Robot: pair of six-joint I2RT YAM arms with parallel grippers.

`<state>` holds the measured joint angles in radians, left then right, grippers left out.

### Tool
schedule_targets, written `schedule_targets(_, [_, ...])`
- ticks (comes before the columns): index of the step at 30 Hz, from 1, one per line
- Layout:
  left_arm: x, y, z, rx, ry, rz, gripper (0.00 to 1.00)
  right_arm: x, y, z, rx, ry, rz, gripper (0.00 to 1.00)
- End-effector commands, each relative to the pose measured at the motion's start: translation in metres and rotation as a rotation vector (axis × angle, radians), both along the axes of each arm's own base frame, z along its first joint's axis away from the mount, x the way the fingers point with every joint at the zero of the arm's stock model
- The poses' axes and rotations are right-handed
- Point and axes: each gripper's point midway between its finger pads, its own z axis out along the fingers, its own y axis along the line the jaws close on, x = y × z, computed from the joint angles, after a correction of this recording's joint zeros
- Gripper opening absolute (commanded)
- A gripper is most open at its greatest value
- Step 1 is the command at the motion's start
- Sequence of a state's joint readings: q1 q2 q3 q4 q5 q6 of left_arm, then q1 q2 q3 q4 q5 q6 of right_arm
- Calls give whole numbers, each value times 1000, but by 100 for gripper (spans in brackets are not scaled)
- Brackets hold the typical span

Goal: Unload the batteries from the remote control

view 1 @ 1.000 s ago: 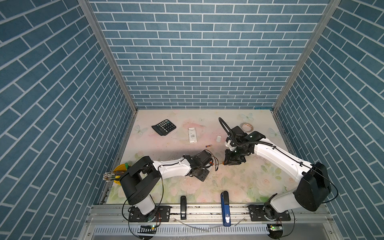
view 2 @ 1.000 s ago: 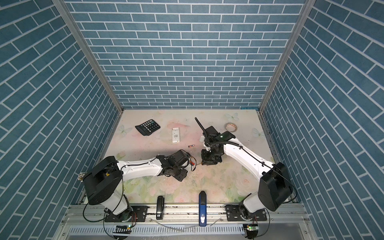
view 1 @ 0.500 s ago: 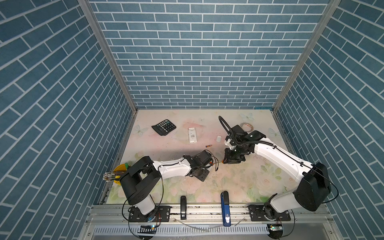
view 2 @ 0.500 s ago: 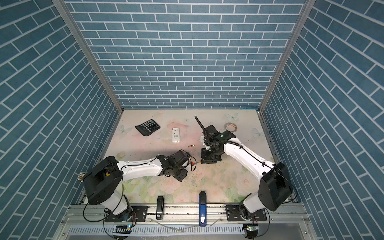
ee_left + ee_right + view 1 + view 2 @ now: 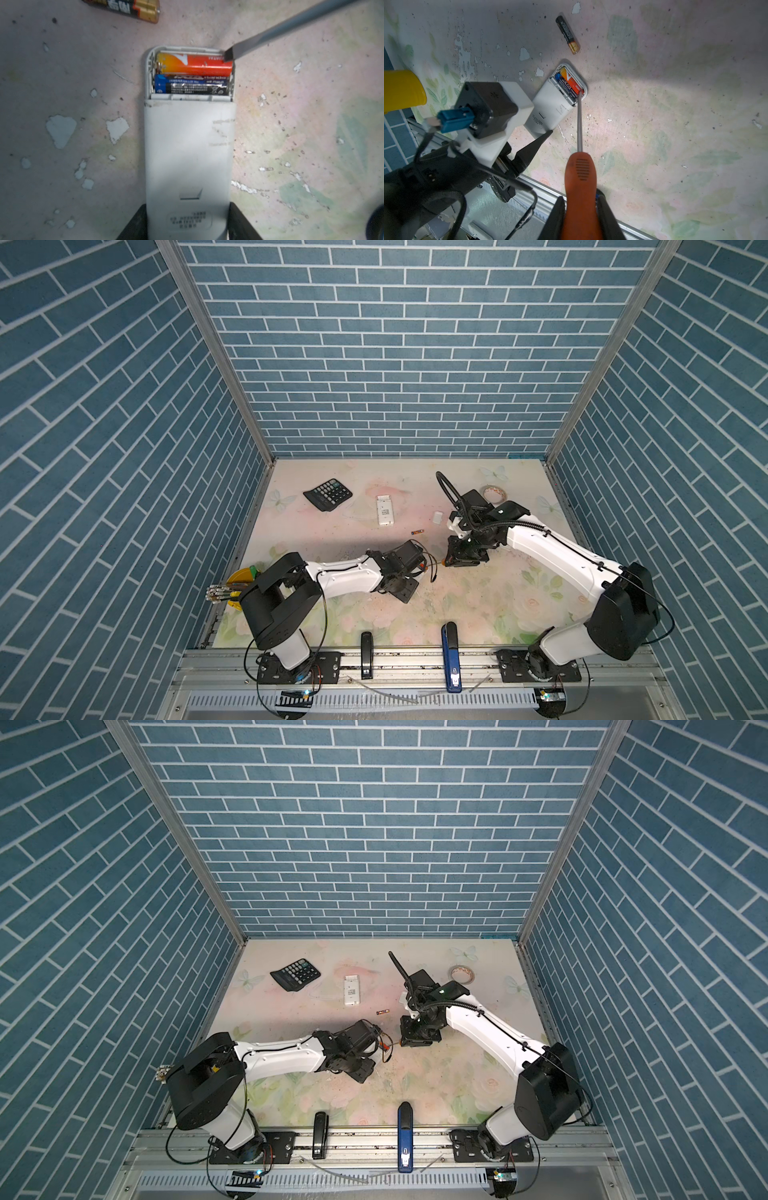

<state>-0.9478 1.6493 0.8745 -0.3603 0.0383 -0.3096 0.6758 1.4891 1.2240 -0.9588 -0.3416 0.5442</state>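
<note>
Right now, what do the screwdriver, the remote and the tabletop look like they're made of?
The screwdriver: orange handle, likely matte plastic or rubber, with moulded grip ridges; shaft looks like bare grey steel, dully shiny. The remote: off-white matte plastic, scuffed at the edges. The tabletop: seemingly a printed floral coating; chips expose a pale layer beneath.

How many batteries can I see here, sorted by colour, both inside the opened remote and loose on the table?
Orange battery, in the remote: 1
Blue and black battery, in the remote: 1
Black and gold battery, loose on the table: 1
Total: 3
</note>
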Motion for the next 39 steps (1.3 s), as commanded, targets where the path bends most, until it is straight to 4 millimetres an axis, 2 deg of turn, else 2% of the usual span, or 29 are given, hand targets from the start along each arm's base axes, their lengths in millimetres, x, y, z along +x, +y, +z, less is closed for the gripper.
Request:
schedule_targets(1, [-26, 19, -36, 93, 101, -22, 41, -4, 0, -2, 0, 14, 16, 0])
schedule_targets(39, [-28, 18, -36, 97, 100, -27, 40, -13, -9, 0, -19, 26, 11, 0])
